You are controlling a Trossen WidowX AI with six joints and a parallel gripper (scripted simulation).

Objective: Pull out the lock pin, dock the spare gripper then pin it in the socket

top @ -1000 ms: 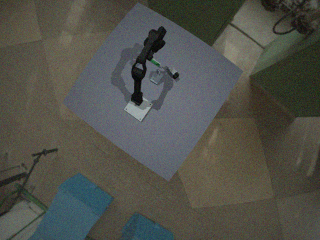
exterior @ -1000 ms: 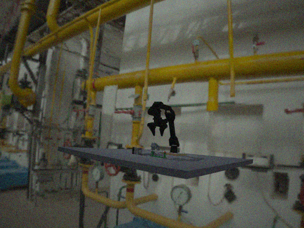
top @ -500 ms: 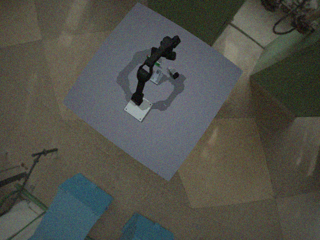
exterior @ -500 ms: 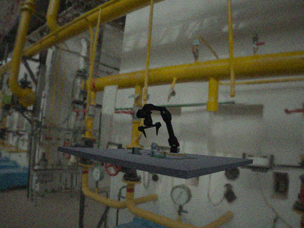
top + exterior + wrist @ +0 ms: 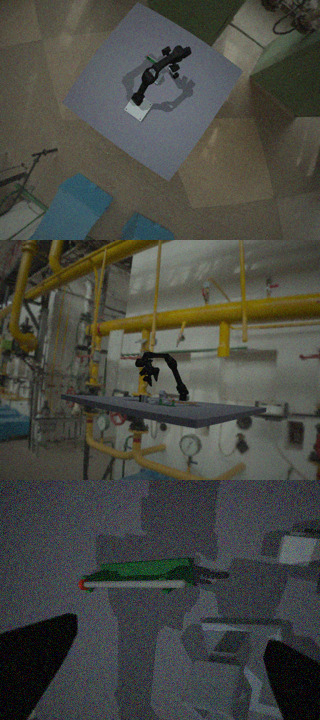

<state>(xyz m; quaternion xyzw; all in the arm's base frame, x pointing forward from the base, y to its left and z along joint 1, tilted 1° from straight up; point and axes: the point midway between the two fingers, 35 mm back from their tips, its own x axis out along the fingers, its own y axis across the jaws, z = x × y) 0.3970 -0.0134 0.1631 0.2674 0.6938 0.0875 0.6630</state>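
Note:
My gripper (image 5: 170, 59) (image 5: 153, 383) (image 5: 170, 635) is open and empty, high above the table. The pin (image 5: 132, 584), a pale rod with an orange-red end, lies along the green holder (image 5: 150, 567) (image 5: 151, 59) (image 5: 160, 402), ahead of the fingers in the wrist view. The grey mount (image 5: 220, 680) is at the lower right of the wrist view, partly behind a finger; no pin can be made out through its socket. The spare gripper (image 5: 298, 549) (image 5: 175, 75) (image 5: 141, 398), pale with dark parts, lies apart from the mount, cut off at the wrist view's right edge.
The arm's pale base plate (image 5: 138, 112) is on the grey-blue table (image 5: 175, 144) (image 5: 219, 411). The arm reaches over the mount and hides part of it in the top view. Its shadows fall around the holder and the mount.

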